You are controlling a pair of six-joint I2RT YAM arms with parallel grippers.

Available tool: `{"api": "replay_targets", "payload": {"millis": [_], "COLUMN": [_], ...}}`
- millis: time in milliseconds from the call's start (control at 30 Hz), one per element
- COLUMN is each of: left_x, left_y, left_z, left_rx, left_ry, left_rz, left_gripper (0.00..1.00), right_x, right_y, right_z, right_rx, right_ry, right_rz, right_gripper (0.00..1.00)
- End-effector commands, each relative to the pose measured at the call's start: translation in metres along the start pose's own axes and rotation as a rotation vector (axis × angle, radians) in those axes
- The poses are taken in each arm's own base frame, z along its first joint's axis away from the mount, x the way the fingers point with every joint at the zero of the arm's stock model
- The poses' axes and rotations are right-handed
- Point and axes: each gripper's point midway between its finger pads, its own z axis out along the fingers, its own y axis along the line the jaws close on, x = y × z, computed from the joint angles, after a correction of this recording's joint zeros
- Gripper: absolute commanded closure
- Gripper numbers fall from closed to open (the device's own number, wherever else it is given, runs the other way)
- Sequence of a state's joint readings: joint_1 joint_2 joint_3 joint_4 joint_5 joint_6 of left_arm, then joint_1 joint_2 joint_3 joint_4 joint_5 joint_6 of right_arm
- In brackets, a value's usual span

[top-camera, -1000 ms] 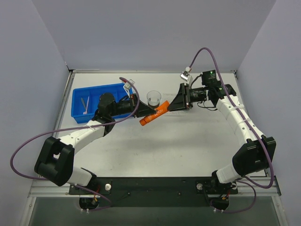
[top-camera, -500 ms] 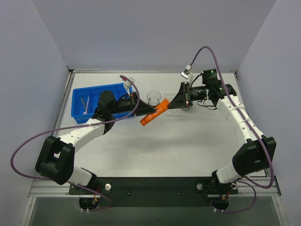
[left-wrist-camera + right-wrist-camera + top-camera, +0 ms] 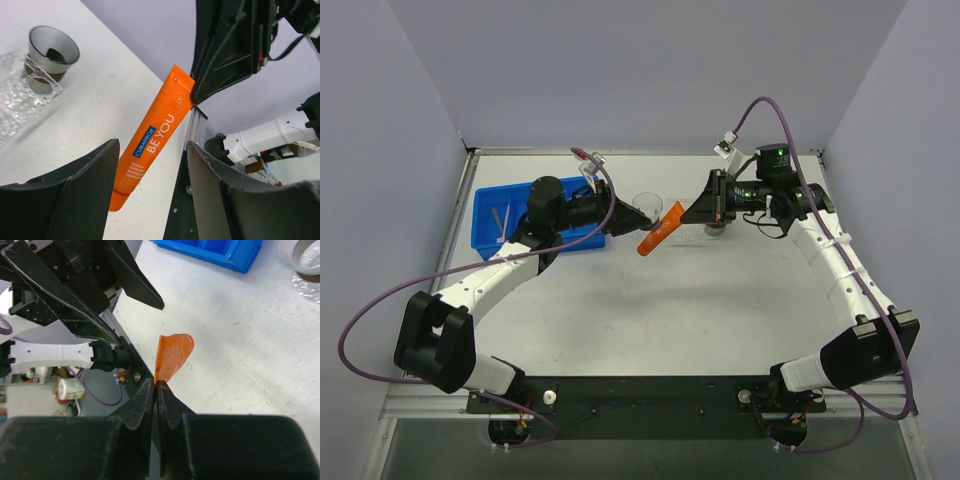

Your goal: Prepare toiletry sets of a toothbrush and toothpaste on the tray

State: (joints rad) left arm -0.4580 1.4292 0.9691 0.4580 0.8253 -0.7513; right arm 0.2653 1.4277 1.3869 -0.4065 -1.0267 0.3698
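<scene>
Orange toothpaste tube [image 3: 152,145]: smooth plastic with a satin sheen and crisp printed lettering, its flat crimped end finely embossed where the right gripper [image 3: 156,385] pinches it between matt black plastic fingers [image 3: 135,410]. Tray [image 3: 17,97]: clear, glossy plastic, pebbled all over; small cup [image 3: 52,47]: clear and glossy. Table [image 3: 240,345]: white, matt, finely scuffed; blue bin [image 3: 215,251]: smooth plastic, slight sheen
</scene>
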Motion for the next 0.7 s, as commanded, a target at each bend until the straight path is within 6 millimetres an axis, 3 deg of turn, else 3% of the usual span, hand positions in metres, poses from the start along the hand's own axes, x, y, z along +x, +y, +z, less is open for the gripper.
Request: {"api": "replay_targets", "payload": {"millis": [0,200,433,667], "left_x": [-0.048,-0.075,-0.097,-0.108], "left_y": [-0.004,0.015,0.035,0.081], "left_z": [-0.012,-0.036,-0.067,-0.117], "left_rx": [-0.067,-0.215,-0.395,-0.685], "left_ry": [-0.126,-0.214,-0.303,-0.430], "left_rz": [0.152,0.232,0.282,0.164], "left_gripper": [0.33,0.32,0.32,0.32], "right_x": [-0.022,-0.036,-0.066,-0.097], "right_y": [0.008,-0.008,-0.048,-0.070], "right_z": [-0.017,-0.029,-0.048,-0.050], "right_rx": [0.086,0.237,0.510,0.622], "right_ry": [-0.119,-0.168,-0.215,-0.238], "right_rz": [-0.145,-0.209,-0.309,-0.382], "right_gripper": [1.00,1.00,1.00,1.00]}}
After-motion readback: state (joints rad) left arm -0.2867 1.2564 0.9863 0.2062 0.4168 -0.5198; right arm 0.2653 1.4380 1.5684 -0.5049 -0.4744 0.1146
